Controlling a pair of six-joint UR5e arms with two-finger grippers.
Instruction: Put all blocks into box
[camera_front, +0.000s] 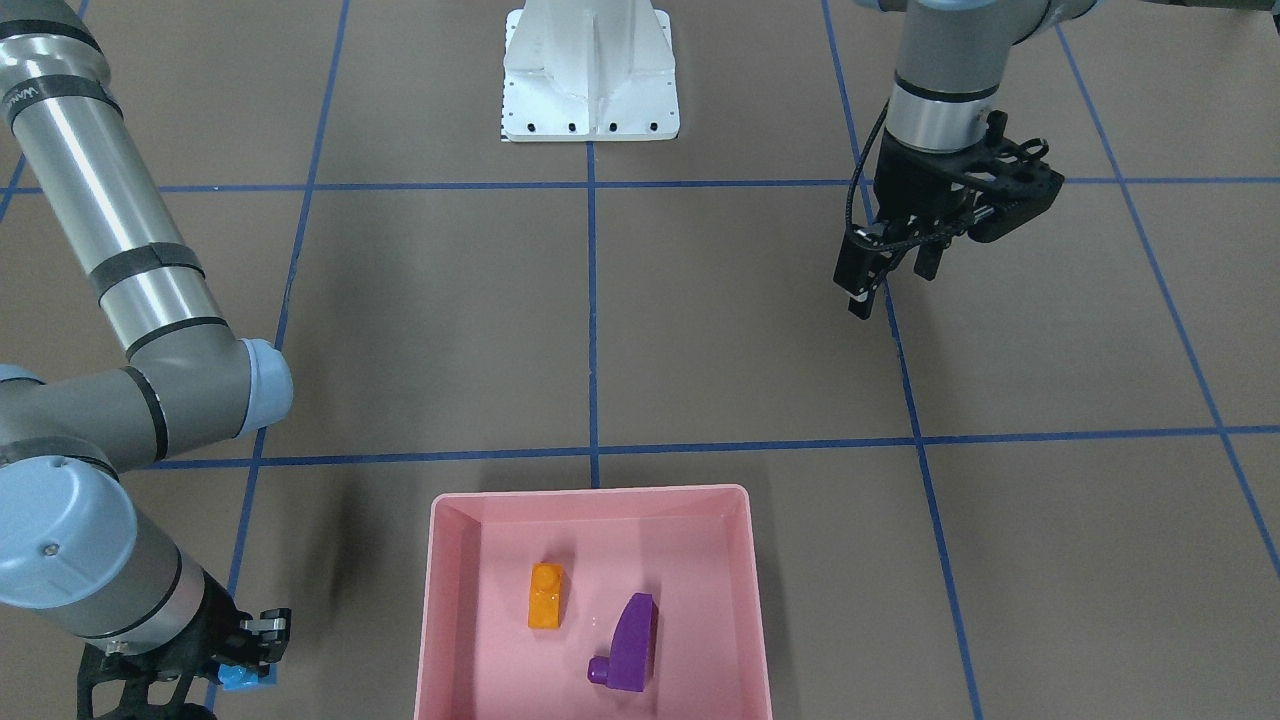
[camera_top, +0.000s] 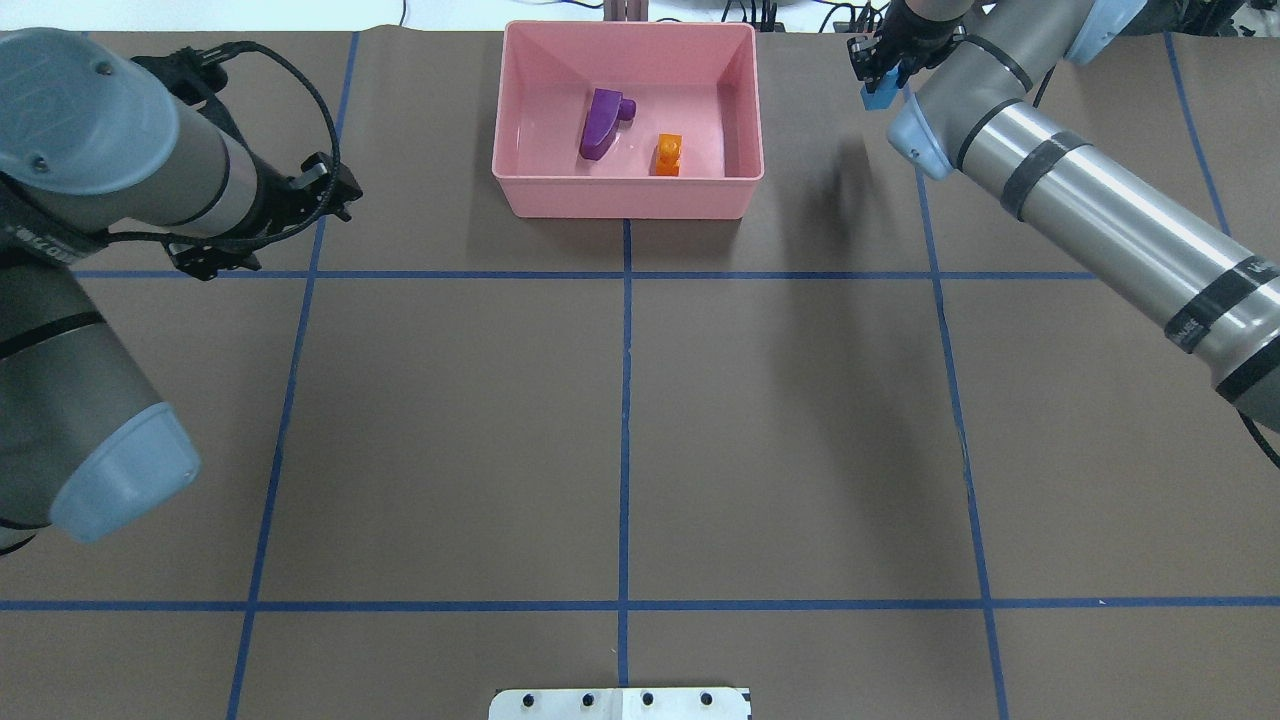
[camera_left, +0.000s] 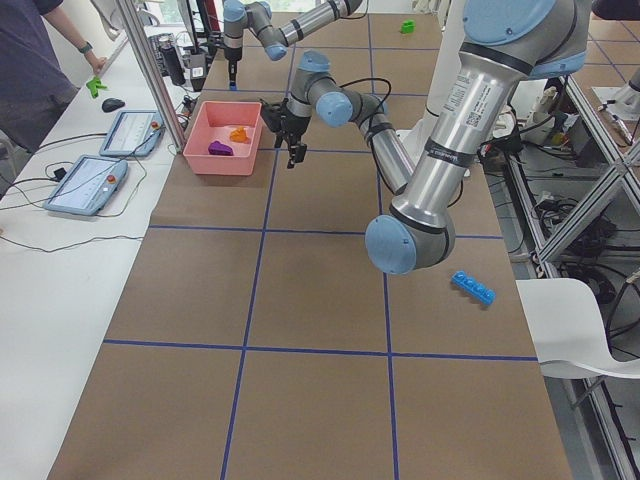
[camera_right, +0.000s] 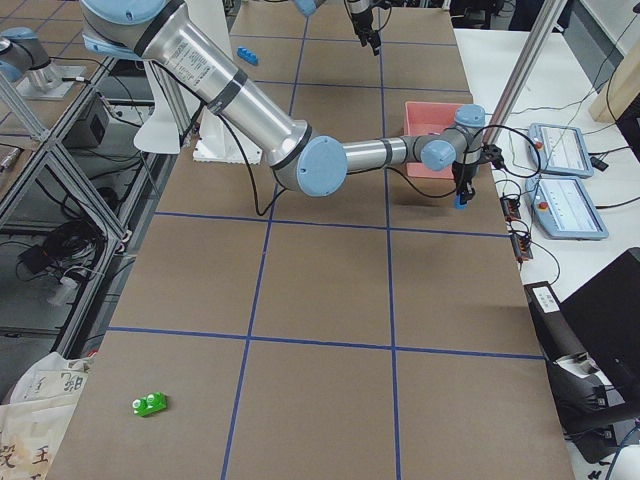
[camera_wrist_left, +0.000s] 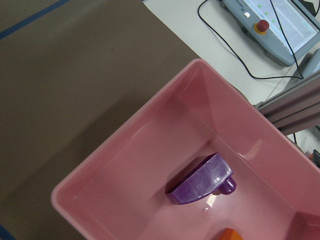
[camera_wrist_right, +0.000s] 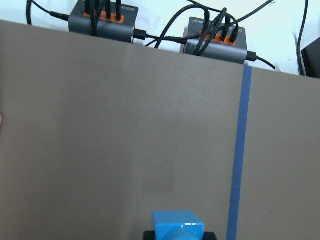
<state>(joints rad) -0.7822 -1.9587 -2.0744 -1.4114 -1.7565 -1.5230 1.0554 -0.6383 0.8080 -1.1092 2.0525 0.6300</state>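
Note:
The pink box (camera_front: 590, 497) (camera_top: 625, 205) holds an orange block (camera_front: 546, 595) (camera_top: 667, 155) and a purple sloped block (camera_front: 630, 645) (camera_wrist_left: 202, 186). My right gripper (camera_top: 880, 88) (camera_front: 245, 672) is shut on a small blue cube (camera_wrist_right: 177, 225) (camera_top: 880, 97), just above the table, to the right of the box in the overhead view. My left gripper (camera_front: 888, 280) (camera_top: 335, 190) hangs open and empty above the table, off the box's other side. A long blue block (camera_left: 473, 288) (camera_right: 247, 56) and a green block (camera_right: 150, 404) (camera_left: 408, 26) lie at opposite table ends.
The white robot base (camera_front: 590, 80) (camera_top: 620, 703) stands at the table's near edge. Beyond the box, a side bench carries touch pendants (camera_left: 85, 185) (camera_right: 565, 205) and cables. A person (camera_left: 40, 60) stands by that bench. Cable hubs (camera_wrist_right: 102, 20) sit past the table edge.

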